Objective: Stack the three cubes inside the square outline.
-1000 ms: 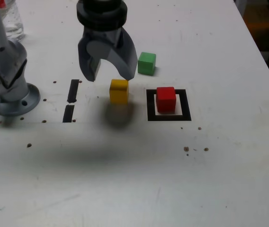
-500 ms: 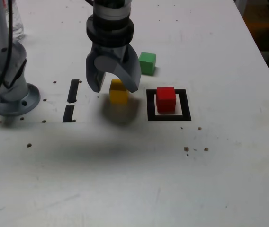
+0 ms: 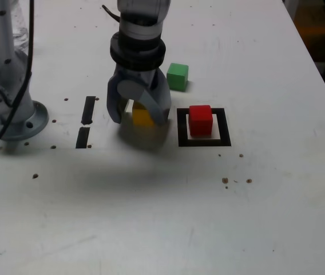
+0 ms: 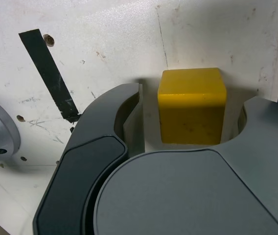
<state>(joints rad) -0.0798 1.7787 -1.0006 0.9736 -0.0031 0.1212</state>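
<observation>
The yellow cube (image 3: pixel 142 117) (image 4: pixel 192 110) rests on the white table between the two grey fingers of my gripper (image 3: pixel 138 118). The gripper has come down around the cube and is open. In the wrist view a gap shows between the cube and the finger (image 4: pixel 129 115) beside it. The red cube (image 3: pixel 200 120) sits inside the square outline (image 3: pixel 203 141), just to the exterior view's right of the gripper. The green cube (image 3: pixel 177 76) lies behind, beyond the outline's far left corner.
Two short black tape strips (image 3: pixel 88 110) (image 3: pixel 83 137) lie to the exterior view's left of the gripper. The arm's grey base (image 3: pixel 14 112) stands at the far left with a clear bottle (image 3: pixel 17 26) behind it. Small dark specks dot the table.
The gripper has dropped from above the yellow cube and shifted slightly to the exterior view's right. Its fingers now straddle the cube. No cube has moved.
</observation>
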